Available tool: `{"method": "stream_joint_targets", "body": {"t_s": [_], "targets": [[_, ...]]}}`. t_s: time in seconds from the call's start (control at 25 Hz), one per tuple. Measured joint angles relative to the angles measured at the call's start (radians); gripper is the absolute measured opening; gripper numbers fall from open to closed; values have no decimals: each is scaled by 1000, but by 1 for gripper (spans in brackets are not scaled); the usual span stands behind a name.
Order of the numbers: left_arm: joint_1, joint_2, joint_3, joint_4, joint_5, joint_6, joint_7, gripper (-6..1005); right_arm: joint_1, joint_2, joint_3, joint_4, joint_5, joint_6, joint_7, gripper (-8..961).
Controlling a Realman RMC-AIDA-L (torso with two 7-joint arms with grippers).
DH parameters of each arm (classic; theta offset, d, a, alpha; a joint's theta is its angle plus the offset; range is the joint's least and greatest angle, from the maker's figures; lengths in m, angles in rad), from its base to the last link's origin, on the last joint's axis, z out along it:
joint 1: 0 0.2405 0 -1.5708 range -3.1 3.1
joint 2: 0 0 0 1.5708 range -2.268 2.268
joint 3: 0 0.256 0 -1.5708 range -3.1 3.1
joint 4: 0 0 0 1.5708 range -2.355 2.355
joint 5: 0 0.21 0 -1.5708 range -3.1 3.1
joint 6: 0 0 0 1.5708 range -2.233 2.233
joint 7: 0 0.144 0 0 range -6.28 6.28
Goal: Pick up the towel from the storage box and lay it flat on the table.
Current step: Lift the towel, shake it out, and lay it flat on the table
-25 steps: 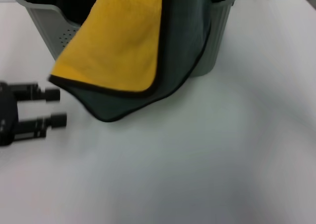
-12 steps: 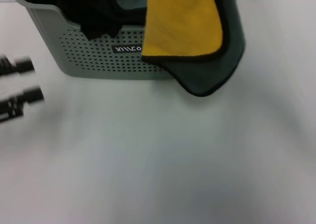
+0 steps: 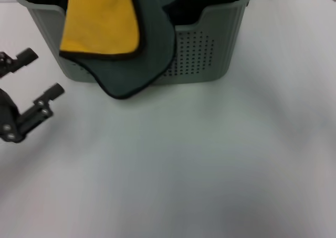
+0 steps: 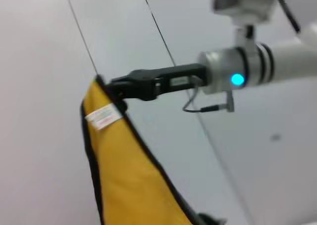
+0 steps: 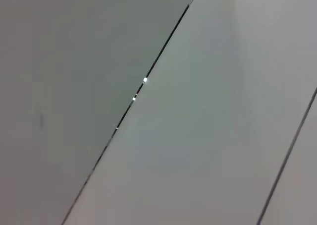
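The towel [image 3: 100, 23] hangs from above the head view's top edge, yellow side facing me, with its grey-green side [image 3: 144, 65] beside and below. It drapes in front of the left half of the storage box [image 3: 205, 49], its lowest corner just above the table [image 3: 184, 159]. In the left wrist view my right gripper [image 4: 116, 88] is shut on the towel's top corner [image 4: 129, 175], next to a white label. My left gripper [image 3: 41, 73] is open and empty, low at the table's left, apart from the towel.
The box stands at the table's far edge, its inside dark. The right wrist view shows only pale wall panels with dark seams.
The hanging towel swung right and is now back to the left, in front of the box's left half. My left gripper drew left, tilted, and its fingers stand as far apart as before.
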Motion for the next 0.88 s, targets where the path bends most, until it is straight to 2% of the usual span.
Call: {"method": "stream_joint_targets", "body": {"t_s": [0.24, 0.28, 0.48, 0.6, 0.68, 0.88], "targets": [[-2, -5, -2, -304, -62, -52, 582, 590, 125, -4, -4, 126, 152, -6, 0, 36], [-3, -7, -1, -361, -97, -53, 694, 590, 144, -2, -7, 145, 165, -6, 0, 36], [-34, -12, 4, -540, -170, -88, 1050, 591, 189, 13, -23, 184, 192, -32, 0, 39], [-58, -13, 5, -615, -191, -119, 1186, 591, 203, 31, -26, 211, 201, -65, 0, 41], [-70, -14, 6, -640, -196, -133, 1237, 591, 211, 51, -22, 240, 201, -103, 1, 42], [-89, -14, 7, -660, -197, -149, 1251, 591, 240, 66, -9, 297, 213, -178, 17, 44]]}}
